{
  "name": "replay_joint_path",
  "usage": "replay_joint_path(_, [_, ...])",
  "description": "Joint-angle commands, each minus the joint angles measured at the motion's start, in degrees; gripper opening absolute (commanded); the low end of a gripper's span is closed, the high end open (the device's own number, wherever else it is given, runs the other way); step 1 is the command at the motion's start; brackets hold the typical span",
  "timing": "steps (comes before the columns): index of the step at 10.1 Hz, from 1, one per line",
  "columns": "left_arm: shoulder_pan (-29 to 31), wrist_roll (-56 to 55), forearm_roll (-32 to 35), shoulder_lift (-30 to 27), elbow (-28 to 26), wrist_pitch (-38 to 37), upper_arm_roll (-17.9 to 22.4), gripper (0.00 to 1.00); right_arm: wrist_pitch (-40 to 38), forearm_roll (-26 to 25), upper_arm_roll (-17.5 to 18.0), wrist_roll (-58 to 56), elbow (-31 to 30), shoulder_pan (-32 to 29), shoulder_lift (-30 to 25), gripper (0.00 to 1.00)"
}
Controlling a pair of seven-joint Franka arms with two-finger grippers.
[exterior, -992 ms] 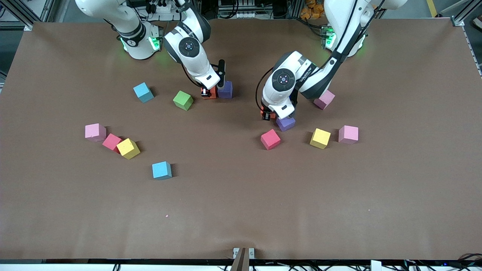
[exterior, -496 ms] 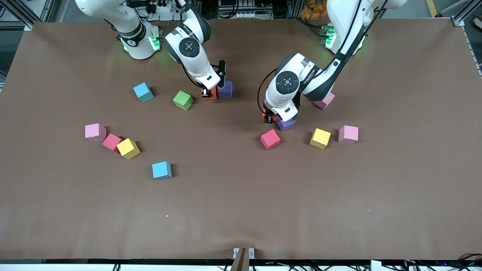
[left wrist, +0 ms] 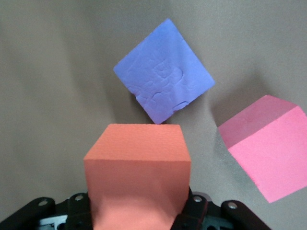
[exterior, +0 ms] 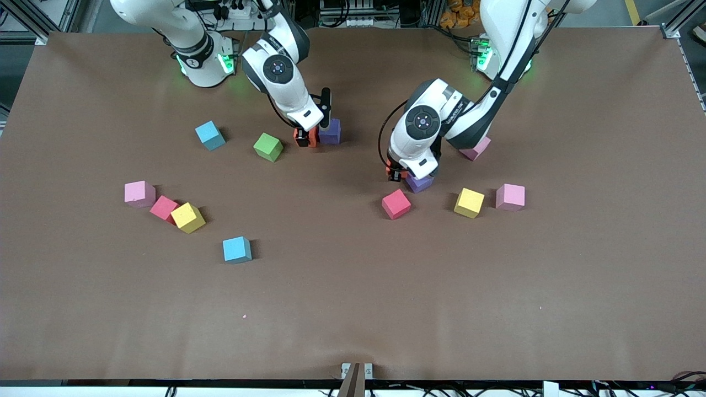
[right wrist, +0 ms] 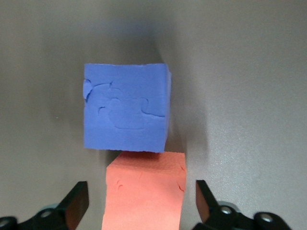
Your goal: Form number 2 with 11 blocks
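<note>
Left gripper clamps a matte orange cube above the table, over a dented purple cube beside a red one. Right gripper spread wide around another orange cube, which touches a purple cube.

With 12 o'clock toward the bases, a touching pair lies at 12 from the table centre. The right gripper is astride one of its blocks. Two loners lie at the pair's 9. A foursome, two of them touching, lies at the centre's 8 to 9. The left gripper holds a block just beside a hub block, with outliers at the hub's 2, 3, 4 and 7.
</note>
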Motion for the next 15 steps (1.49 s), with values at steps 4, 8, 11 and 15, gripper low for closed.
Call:
replay_joint_path(4, [-0.49,-0.82,-0.38,-0.15,0.38,-1.02,-0.32,0.37,-12.81,0.34,-0.11,0.99,0.08,-0.02,-7.26,1.0])
replay_joint_path(8, [-3.39,-6.34,-0.38,-0.06,1.34,-1.02,-0.41,0.37,-16.36,0.26,-0.29,-0.59,0.08,-1.77,-10.79,1.0])
replay_joint_path(11, [-6.82,-12.58,-0.55,0.2,1.61,0.29,-0.41,0.37,-20.31,-0.36,-0.73,-3.06,-0.01,-7.47,-12.73,1.0])
replay_joint_path(15, [-14.19,-22.34,-0.55,3.71,1.08,7.15,-0.32,0.37,-19.61,-6.74,-0.82,15.32,-0.36,-11.09,-12.47,1.0])
